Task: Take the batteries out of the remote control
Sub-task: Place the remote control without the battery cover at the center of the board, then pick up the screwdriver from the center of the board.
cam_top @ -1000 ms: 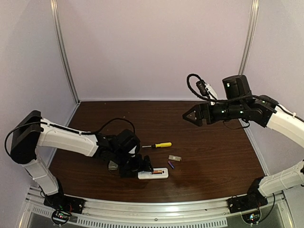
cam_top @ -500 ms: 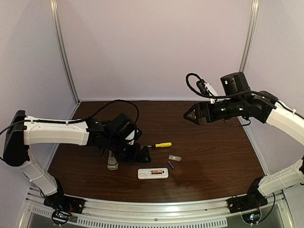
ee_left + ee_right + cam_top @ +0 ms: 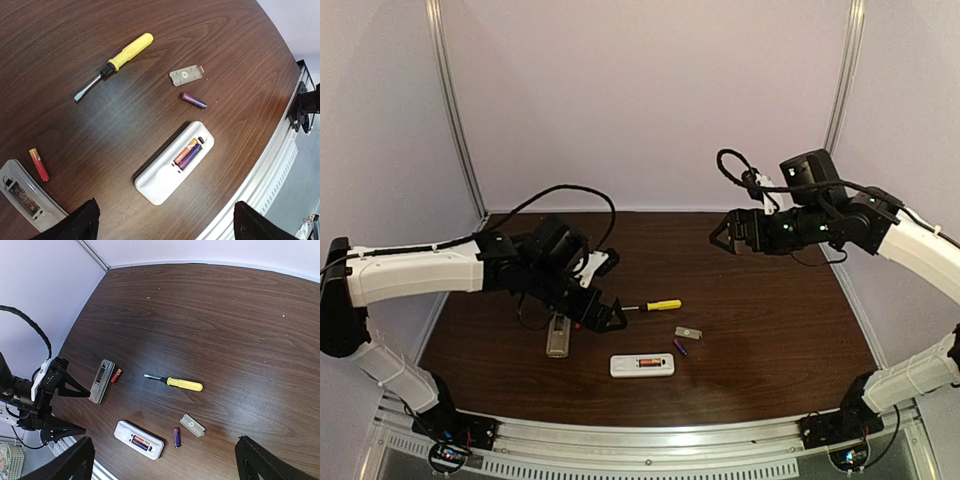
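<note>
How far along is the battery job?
Two are out: a purple battery and a red battery lie on the table. The left fingers and right fingers are open, empty. An orange battery and a second purple battery sit in the white remote.

Everything lies toward the near edge of the table point(image 3: 770, 290).
The open remote point(image 3: 642, 365) sits near the middle of that edge, with two batteries point(image 3: 187, 154) side by side in its compartment. A loose battery point(image 3: 680, 347) lies just to its right, the cover plate point(image 3: 688, 333) just behind that, and the screwdriver point(image 3: 655, 306) farther back. The second remote point(image 3: 557, 337) lies to the left, with another battery point(image 3: 116, 375) just beside its right side.
</note>
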Controlling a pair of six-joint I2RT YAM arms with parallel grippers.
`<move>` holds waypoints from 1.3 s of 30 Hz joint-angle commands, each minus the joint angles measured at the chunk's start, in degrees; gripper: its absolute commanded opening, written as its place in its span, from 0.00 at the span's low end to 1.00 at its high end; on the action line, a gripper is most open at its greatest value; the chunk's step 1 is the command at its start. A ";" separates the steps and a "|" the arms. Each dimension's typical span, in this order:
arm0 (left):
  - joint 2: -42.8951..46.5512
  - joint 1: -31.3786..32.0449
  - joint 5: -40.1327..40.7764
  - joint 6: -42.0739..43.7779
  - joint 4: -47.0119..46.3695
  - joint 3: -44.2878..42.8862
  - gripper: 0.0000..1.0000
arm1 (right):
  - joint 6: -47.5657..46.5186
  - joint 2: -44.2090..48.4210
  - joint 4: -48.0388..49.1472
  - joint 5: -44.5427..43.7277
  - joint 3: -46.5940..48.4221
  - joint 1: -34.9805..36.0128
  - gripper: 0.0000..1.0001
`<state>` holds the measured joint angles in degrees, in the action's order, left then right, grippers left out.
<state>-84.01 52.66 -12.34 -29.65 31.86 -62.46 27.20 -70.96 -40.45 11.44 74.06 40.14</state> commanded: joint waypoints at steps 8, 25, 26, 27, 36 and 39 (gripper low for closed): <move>-10.35 -1.62 3.36 18.84 -2.30 -8.77 0.94 | -11.35 -3.71 2.18 -3.07 -3.14 -0.05 1.00; -19.82 -9.16 -5.98 40.61 -8.78 -10.74 0.85 | -12.14 4.85 0.76 -4.82 -11.11 -0.85 1.00; -20.10 -9.36 -6.68 41.96 -10.16 -10.37 0.82 | -11.96 4.78 1.27 -4.97 -11.32 -0.85 1.00; -20.37 -9.41 -7.21 43.34 -11.26 -9.98 0.79 | -11.85 4.44 1.47 -5.08 -11.27 -0.85 1.00; -24.75 -10.80 -7.87 52.52 -16.88 -7.82 0.68 | -9.21 2.79 1.61 -6.25 -9.29 -0.94 1.00; -26.58 -11.11 -7.55 53.80 -17.96 -8.26 0.65 | -8.12 2.65 1.61 -6.31 -9.31 -0.94 1.00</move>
<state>-108.27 42.46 -19.51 19.40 17.74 -70.85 16.84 -68.25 -39.42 7.01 63.57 39.70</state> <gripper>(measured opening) 0.665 0.995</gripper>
